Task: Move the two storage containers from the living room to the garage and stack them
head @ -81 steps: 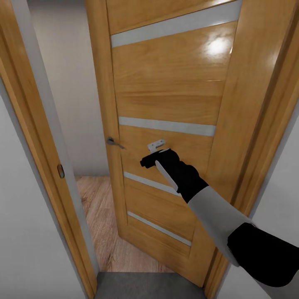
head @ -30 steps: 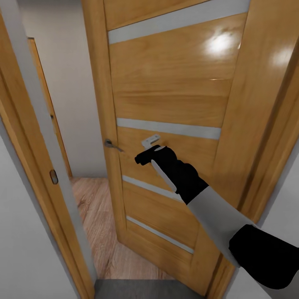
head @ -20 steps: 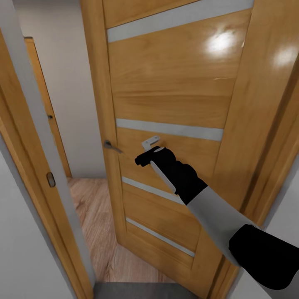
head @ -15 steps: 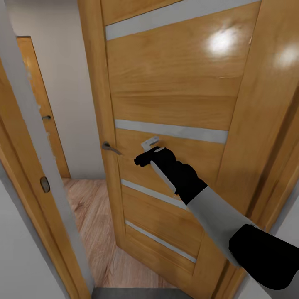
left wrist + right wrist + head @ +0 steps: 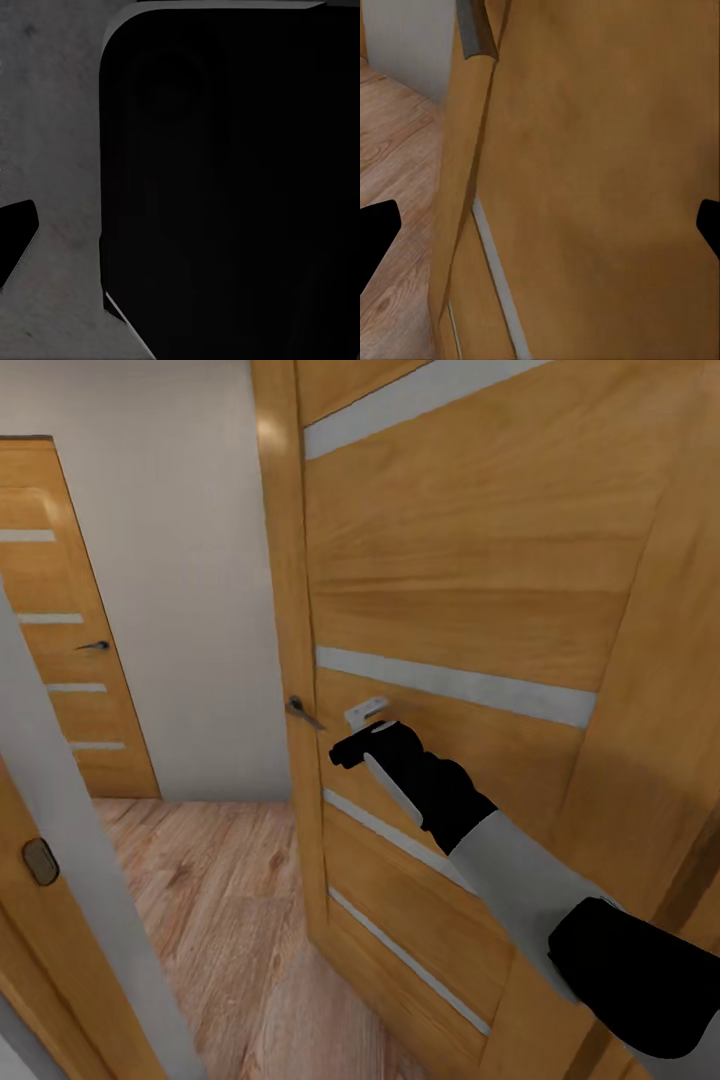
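Note:
The two storage containers are out of view. My right gripper (image 5: 350, 745) reaches forward on its black and grey arm and sits against the face of an orange-wood door (image 5: 480, 590) with pale slits, just right of the door's metal handle (image 5: 300, 712). In the right wrist view the door panel (image 5: 607, 150) is very close, and the right gripper (image 5: 540, 232) is open with nothing between its fingers. My left gripper (image 5: 180, 240) hangs over grey concrete floor (image 5: 52, 112) beside a dark part of my own body (image 5: 240, 180), one fingertip (image 5: 15, 240) far out at the edge.
The door stands swung open on a gap with light wood-plank floor (image 5: 200, 900) and a white wall beyond. A second orange-wood door (image 5: 60, 640) is shut at the far left. The door frame (image 5: 70, 880) with its strike plate stands close at the lower left.
The door has swung further open and the view has moved forward. The second door has come into sight. The right arm keeps its pose against the door.

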